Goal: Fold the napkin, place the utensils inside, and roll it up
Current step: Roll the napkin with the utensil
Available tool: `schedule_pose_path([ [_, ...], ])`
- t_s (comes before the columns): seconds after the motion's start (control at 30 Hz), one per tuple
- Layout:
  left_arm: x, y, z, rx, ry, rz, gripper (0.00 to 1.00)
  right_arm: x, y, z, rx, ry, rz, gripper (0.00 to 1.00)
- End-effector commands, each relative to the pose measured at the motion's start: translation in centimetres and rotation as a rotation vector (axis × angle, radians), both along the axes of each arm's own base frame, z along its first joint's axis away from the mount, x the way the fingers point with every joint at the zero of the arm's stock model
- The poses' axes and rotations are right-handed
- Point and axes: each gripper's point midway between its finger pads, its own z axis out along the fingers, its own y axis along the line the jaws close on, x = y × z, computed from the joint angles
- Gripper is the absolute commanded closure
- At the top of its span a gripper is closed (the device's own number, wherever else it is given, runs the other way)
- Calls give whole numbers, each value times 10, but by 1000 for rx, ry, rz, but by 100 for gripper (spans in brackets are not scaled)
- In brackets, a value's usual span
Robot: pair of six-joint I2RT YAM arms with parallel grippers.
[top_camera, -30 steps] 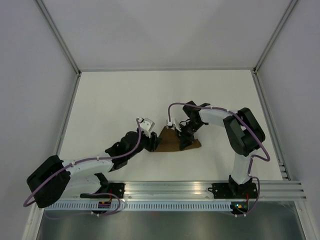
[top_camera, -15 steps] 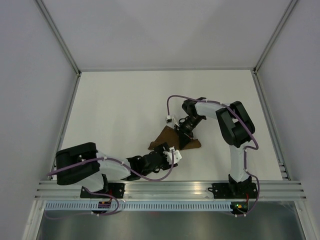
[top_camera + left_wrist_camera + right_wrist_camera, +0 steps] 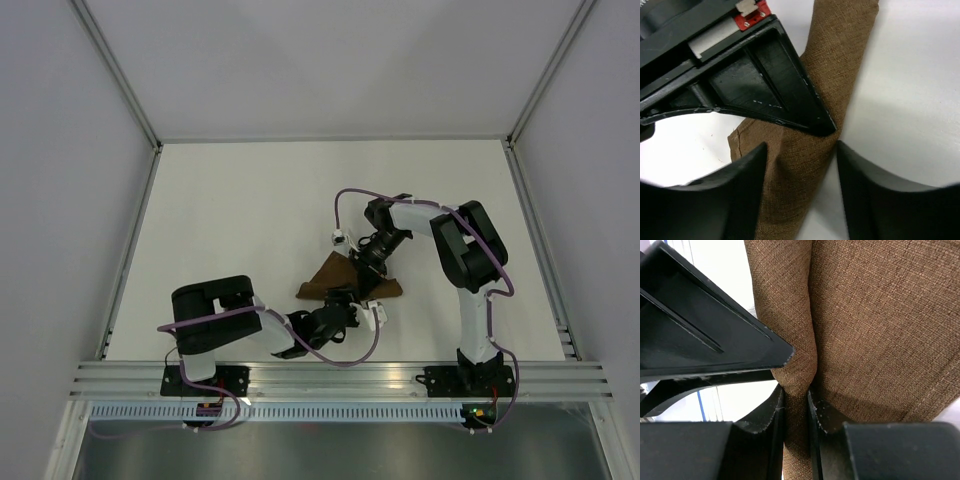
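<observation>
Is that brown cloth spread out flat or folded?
Folded, not spread: from above the napkin is a triangle, and the right gripper pinches a doubled ridge.

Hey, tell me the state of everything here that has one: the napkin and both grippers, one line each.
napkin: folded over and bunched, with a narrow ridge of cloth pinched up.
left gripper: open, one finger on either side of the napkin's narrow folded part.
right gripper: shut on the pinched ridge of the napkin.
</observation>
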Motion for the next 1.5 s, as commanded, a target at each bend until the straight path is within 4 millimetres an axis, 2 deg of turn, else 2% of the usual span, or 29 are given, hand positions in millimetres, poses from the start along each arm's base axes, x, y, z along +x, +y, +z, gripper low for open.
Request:
schedule_pose_path([
  [0.0, -4, 5, -21, 109, 32, -16, 43, 0, -36, -56, -196, -64, 95, 92],
  [0.07, -7, 3, -26, 96, 84, -11, 53, 0, -36, -57, -196, -62, 96, 92],
  [0.1, -13, 7, -37, 139, 133, -24, 64, 1, -36, -56, -193, -64, 96, 92],
  [0.2, -21, 6, -51, 132, 261, -7, 84, 1, -35, -55, -188, -64, 94, 90],
  [0.23, -22, 7, -54, 129, 288, -2, 87, 0, -34, -54, -185, -61, 91, 88],
  [0.27, -24, 4, -54, 118, 314, -4, 91, 2, -32, -50, -172, -69, 84, 79],
  [0.3, -30, 6, -61, 135, 364, -13, 98, 3, -31, -48, -168, -76, 75, 74],
  [0.37, -32, 5, -63, 106, 436, -2, 98, 6, -27, -37, -141, -104, 63, 61],
  [0.43, -37, 5, -63, 84, 515, -6, 98, 11, -22, -23, -110, -138, 40, 52],
  [0.57, -48, 2, -61, 45, 634, -51, 98, 26, -15, 11, -48, -212, -9, 47],
  [0.7, -48, 5, -61, 27, 714, -51, 98, 46, -14, 42, -10, -296, -77, 38],
  [0.93, -50, 8, -67, 17, 841, -47, 98, 92, -33, 85, 59, -423, -272, 34],
  [0.97, -50, 10, -69, 17, 862, -35, 98, 94, -36, 88, 66, -425, -300, 34],
  [1.03, -49, 11, -72, 7, 922, -32, 98, 107, -44, 109, 114, -513, -354, 34],
  [1.07, -50, 14, -74, 12, 955, -14, 98, 102, -48, 108, 119, -517, -371, 34],
  [1.1, -44, 14, -73, 2, 971, -8, 98, 101, -51, 125, 148, -579, -378, 33],
  [1.13, -48, 13, -74, -12, 1028, -6, 98, 98, -57, 119, 147, -604, -391, 33],
  [1.23, -45, 15, -73, -30, 1086, 0, 98, 91, -61, 138, 200, -744, -381, 31],
  [1.27, -42, 18, -76, -37, 1110, 18, 98, 80, -64, 126, 194, -735, -380, 29],
  [1.3, -41, 18, -76, -36, 1132, 26, 98, 77, -65, 132, 209, -783, -370, 29],
  [1.33, -42, 18, -76, -38, 1159, 22, 98, 70, -66, 123, 210, -783, -357, 28],
  [1.43, -38, 20, -81, -21, 1211, 47, 98, 61, -66, 119, 231, -845, -316, 28],
  [1.47, -36, 22, -83, -19, 1228, 57, 98, 53, -67, 107, 218, -840, -298, 28],
])
